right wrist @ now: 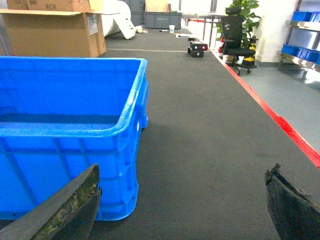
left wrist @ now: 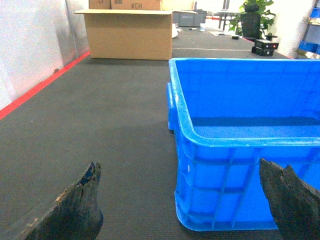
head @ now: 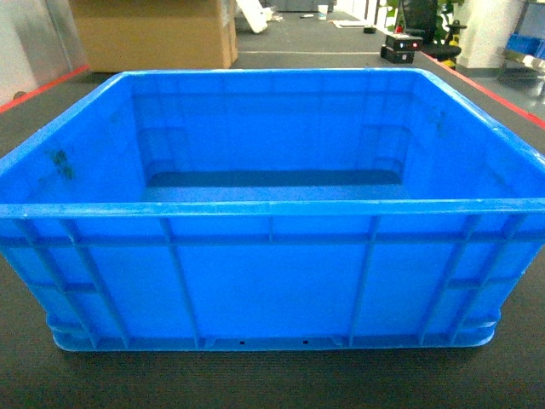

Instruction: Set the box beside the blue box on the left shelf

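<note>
Approaching box (head: 272, 281) on floor, left gripper (left wrist: 187, 200) and right gripper (right wrist: 182, 200) both spread wide, flanking its near corners; next: clamp side walls, lift

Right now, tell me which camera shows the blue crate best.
The head view: the whole blue crate sits centred, with rim, ribbed front wall and empty inside all visible. The left wrist view catches only its left corner and side beyond the open left claw. The right wrist view shows only its right corner beside the open right claw.
</note>
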Controlling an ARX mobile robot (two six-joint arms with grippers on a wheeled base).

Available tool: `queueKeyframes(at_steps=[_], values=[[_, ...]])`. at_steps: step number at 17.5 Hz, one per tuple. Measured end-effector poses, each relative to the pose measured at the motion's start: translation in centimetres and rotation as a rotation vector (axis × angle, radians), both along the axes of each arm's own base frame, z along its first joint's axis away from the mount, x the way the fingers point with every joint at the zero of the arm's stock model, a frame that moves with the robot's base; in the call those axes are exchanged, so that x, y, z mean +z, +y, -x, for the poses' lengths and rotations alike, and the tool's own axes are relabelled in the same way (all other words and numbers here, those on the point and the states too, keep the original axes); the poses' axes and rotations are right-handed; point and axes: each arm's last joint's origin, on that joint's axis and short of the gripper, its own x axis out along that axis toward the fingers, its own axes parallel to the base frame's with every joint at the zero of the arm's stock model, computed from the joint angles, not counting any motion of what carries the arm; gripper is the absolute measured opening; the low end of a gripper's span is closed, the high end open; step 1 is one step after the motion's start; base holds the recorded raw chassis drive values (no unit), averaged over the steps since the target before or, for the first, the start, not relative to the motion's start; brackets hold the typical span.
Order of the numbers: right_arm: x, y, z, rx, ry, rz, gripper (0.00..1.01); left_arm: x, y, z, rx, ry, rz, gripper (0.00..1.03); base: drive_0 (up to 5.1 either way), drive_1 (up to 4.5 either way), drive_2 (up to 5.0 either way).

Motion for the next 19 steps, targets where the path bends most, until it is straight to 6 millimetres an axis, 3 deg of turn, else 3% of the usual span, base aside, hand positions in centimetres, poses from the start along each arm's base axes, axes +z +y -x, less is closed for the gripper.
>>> queueKeyframes(at_steps=[19], values=[[0.0,0.0,0.0,0.0,0.0,0.0,0.98,0.0,0.0,0.0,0.0,0.0,0.0,0.98,0.0,0.0,0.0]])
